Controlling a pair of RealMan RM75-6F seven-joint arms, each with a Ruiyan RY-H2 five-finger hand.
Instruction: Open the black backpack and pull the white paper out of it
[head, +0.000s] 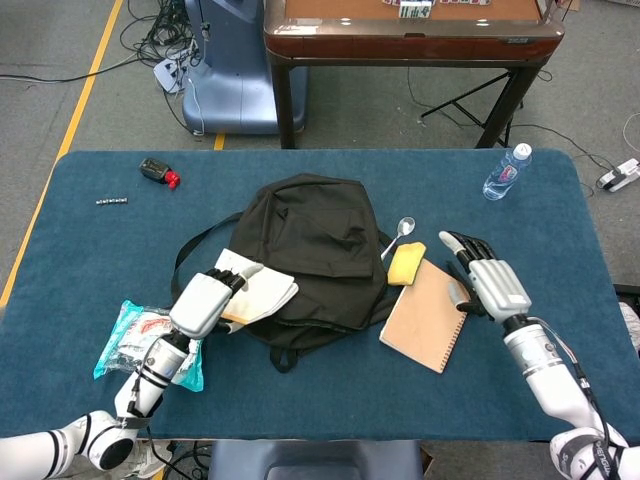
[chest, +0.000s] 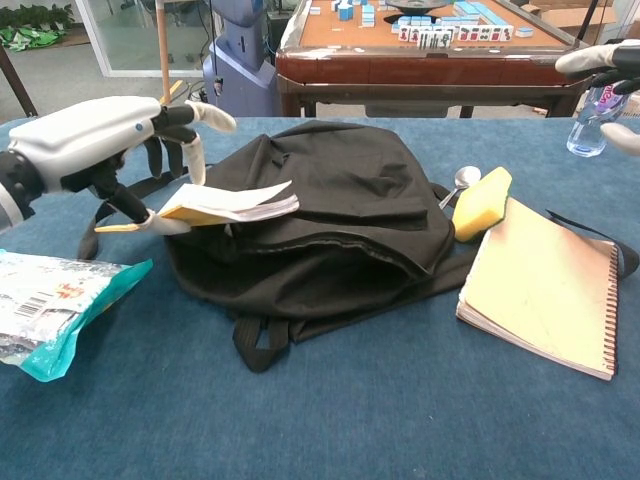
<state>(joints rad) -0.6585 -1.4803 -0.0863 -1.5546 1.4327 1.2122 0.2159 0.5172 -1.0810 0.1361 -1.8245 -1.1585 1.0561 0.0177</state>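
The black backpack (head: 318, 250) lies flat in the middle of the blue table, and in the chest view the backpack (chest: 340, 215) shows a slack zip line across its front. My left hand (head: 204, 303) is at the bag's left edge. It is open, with the white paper (head: 256, 294), a folded sheet with a yellow strip, between thumb and fingers. In the chest view the paper (chest: 228, 204) lies almost flat against the bag's left side, resting on my left thumb. My right hand (head: 487, 283) hovers open to the right of the notebook, holding nothing. The chest view catches only the fingertips of my right hand (chest: 607, 62) at its top right edge.
A tan spiral notebook (head: 424, 316), a yellow sponge (head: 406, 263) and a spoon (head: 401, 231) lie right of the bag. A teal snack packet (head: 148, 344) sits at the front left. A water bottle (head: 507, 171) stands at the back right and a small red and black object (head: 158, 171) at the back left.
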